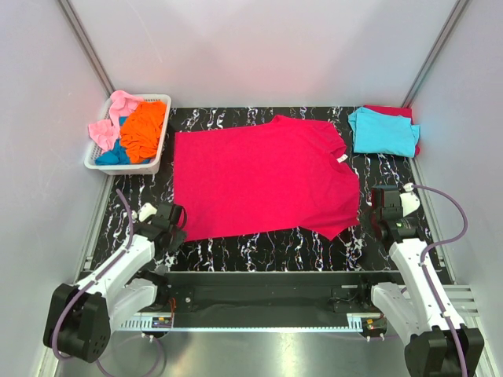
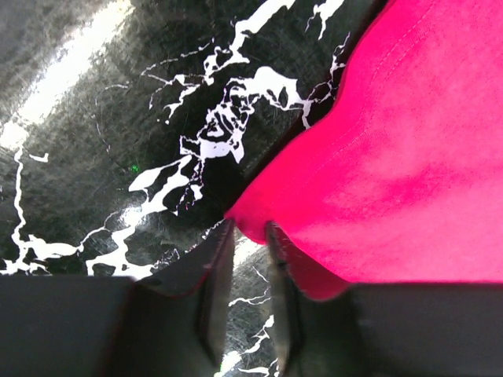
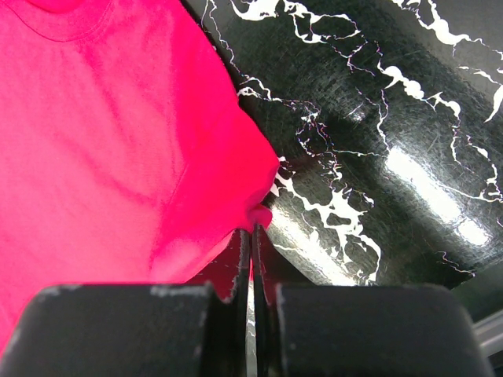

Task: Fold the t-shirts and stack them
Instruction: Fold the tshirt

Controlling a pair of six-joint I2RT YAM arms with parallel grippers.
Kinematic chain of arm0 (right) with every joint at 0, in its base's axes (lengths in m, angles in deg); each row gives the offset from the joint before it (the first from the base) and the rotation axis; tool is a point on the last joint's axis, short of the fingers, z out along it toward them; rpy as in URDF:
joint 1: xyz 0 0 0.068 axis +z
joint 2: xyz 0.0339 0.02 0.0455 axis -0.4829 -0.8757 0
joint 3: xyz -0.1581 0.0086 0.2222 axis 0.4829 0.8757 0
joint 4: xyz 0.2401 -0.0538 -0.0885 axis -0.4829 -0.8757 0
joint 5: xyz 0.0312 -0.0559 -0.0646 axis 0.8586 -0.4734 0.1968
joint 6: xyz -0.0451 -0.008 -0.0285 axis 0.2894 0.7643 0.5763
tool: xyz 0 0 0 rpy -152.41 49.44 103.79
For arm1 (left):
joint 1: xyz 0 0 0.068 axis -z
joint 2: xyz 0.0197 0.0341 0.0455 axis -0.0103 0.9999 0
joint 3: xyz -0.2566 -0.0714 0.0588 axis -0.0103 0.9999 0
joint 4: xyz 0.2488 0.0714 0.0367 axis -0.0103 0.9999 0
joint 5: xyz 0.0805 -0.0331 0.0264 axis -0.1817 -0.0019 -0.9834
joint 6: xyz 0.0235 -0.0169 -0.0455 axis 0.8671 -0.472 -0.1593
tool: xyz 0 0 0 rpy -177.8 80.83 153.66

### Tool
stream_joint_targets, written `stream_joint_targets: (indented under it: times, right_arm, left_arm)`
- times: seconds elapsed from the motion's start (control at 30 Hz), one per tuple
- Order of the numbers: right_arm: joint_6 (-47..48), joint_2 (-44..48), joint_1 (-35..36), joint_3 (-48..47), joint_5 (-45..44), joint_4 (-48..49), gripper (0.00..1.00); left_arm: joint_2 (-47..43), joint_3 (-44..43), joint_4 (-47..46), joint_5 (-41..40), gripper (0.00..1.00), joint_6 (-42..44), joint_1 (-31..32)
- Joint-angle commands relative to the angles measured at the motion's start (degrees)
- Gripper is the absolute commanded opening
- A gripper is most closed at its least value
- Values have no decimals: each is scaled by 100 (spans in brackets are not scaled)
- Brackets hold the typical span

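A large crimson-red t-shirt lies spread flat across the middle of the black marbled table. My left gripper is at its near left hem corner. In the left wrist view the cloth has its corner right at the tips of my left gripper, whose jaws stand narrowly open with table showing between them. My right gripper is at the near right sleeve. In the right wrist view that gripper is shut, with a small nub of the sleeve pinched at its tips.
A white slotted basket at the back left holds an orange shirt, a pink one and a blue one. A folded cyan shirt lies on a red one at the back right.
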Motion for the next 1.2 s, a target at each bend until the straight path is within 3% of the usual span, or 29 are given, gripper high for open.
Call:
stream_joint_targets:
  times: [0.0, 0.23, 0.83, 1.17]
  right_arm:
    - [41, -5, 10, 10, -73, 179, 0]
    - [32, -41, 10, -7, -56, 196, 0]
    - [234, 135, 1, -350, -170, -59, 0]
    - [313, 504, 1, -297, 287, -129, 0]
  left_arm:
    - [67, 28, -144, -276, 24, 57, 21]
    - [15, 19, -92, -285, 0, 83, 21]
    - [-803, -596, 356, -417, 0, 478, 21]
    - [-715, -912, 409, -504, 0, 610, 12]
